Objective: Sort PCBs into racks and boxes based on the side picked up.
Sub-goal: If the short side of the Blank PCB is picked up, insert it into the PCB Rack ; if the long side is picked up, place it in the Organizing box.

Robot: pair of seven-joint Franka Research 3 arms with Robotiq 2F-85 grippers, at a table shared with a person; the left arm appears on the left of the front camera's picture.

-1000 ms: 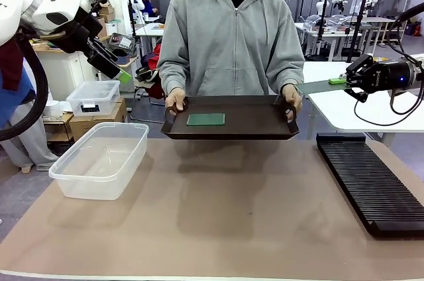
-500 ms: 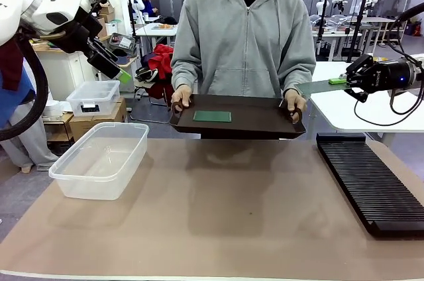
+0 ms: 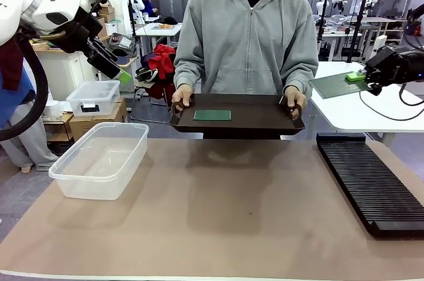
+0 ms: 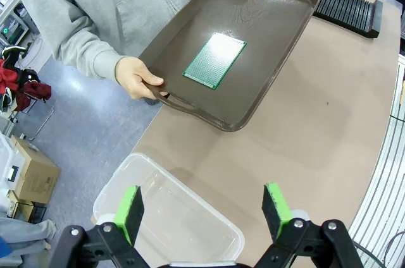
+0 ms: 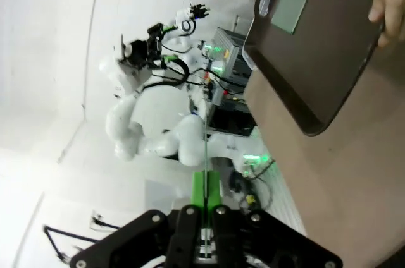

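Observation:
A person holds a dark brown tray (image 3: 265, 120) over the table's far edge, with one green PCB (image 3: 212, 114) lying flat on it. My right gripper (image 3: 359, 77) hovers high at the right, shut on the second PCB (image 3: 334, 85), which sticks out flat toward the person. In the right wrist view that PCB (image 5: 207, 148) shows edge-on, clamped between the green pads (image 5: 206, 193). My left gripper (image 3: 119, 72) hangs high at the left, above the clear box (image 3: 99, 158). In the left wrist view it (image 4: 204, 211) is open with nothing in it, and the box (image 4: 171, 217), tray (image 4: 266, 34) and PCB (image 4: 215, 60) lie below.
The long black rack (image 3: 368, 178) lies along the table's right side. A smaller lidded clear container (image 3: 93, 97) sits on cardboard boxes off the table, behind the box. A white table (image 3: 358, 112) stands behind the rack under my right gripper.
The person shifted the tray a little to the right and back. My right gripper moved right and slightly up with its PCB. The left arm stayed still.

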